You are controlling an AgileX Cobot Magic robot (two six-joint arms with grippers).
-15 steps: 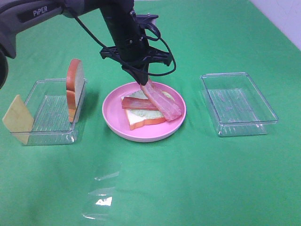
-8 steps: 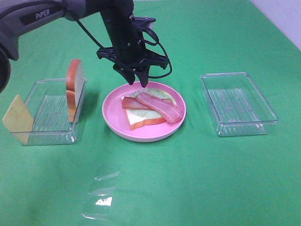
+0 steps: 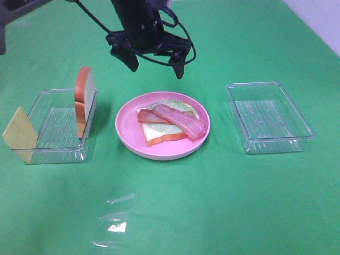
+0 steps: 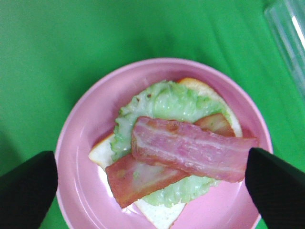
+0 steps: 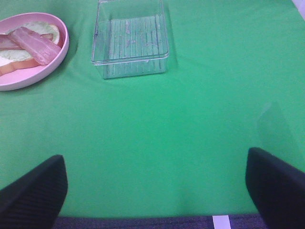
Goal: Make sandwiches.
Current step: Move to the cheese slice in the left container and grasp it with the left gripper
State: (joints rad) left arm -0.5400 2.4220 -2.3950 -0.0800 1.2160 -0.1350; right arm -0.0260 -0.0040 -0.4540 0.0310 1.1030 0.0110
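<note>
The left gripper (image 3: pixel 156 69) hangs released and empty over the plate (image 3: pixel 123 133) — the cheese square (image 3: pixel 20 134), leaning against the left tray (image 3: pixel 53 153), lies at its eight o'clock, nearest this arm.

There are two bacon strips (image 3: pixel 180 120) (image 3: pixel 150 117), one lettuce leaf (image 3: pixel 161 129), two bread slices (image 3: pixel 158 139) (image 3: pixel 85 85), one cheese square (image 3: pixel 20 133), one pink plate (image 3: pixel 126 135) and two clear trays (image 3: pixel 53 154) (image 3: pixel 272 146).

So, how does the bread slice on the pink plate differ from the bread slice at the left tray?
The plate slice lies flat on the pink plate; the tray slice stands on edge against the wall of the left tray. The plate slice is covered by lettuce and two bacon strips; the tray slice is bare. Both are white with an orange-brown crust.
</note>
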